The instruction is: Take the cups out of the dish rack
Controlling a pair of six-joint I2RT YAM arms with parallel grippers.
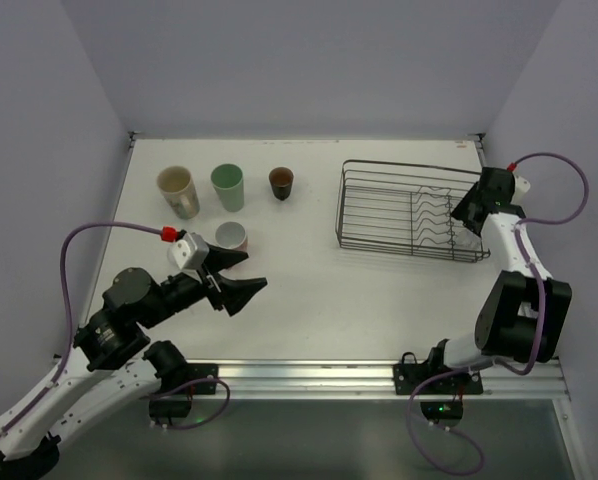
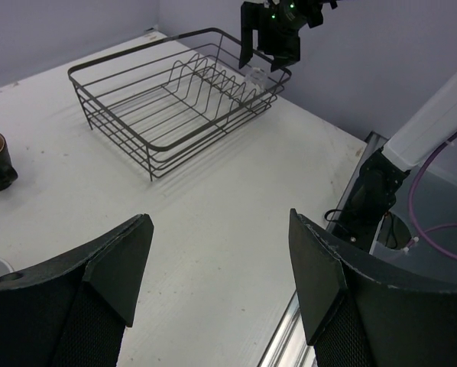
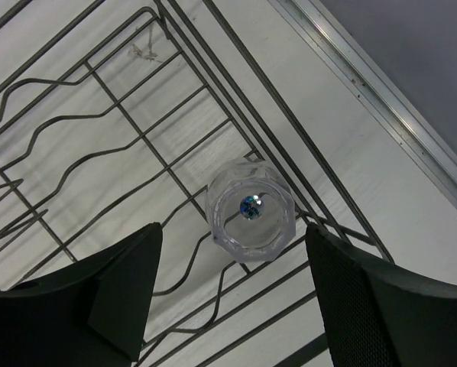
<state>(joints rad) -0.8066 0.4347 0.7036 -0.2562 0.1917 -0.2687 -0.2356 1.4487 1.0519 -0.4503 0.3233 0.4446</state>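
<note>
Cups are mostly out, by my judgement. Your left gripper (image 1: 256,270) hangs wide open and empty over the near worktop (image 1: 309,300). The pink cup (image 1: 231,236) stands just beyond it, and the cream cup (image 1: 178,190), mint cup (image 1: 228,186) and brown cup (image 1: 281,182) stand upright in a row further back. At the right, the rack (image 1: 379,165) holds one clear cup (image 3: 250,218), faceted, standing on the wires near a corner. Your right gripper (image 3: 232,252) hovers above it, spread wide, gripping nothing.
</note>
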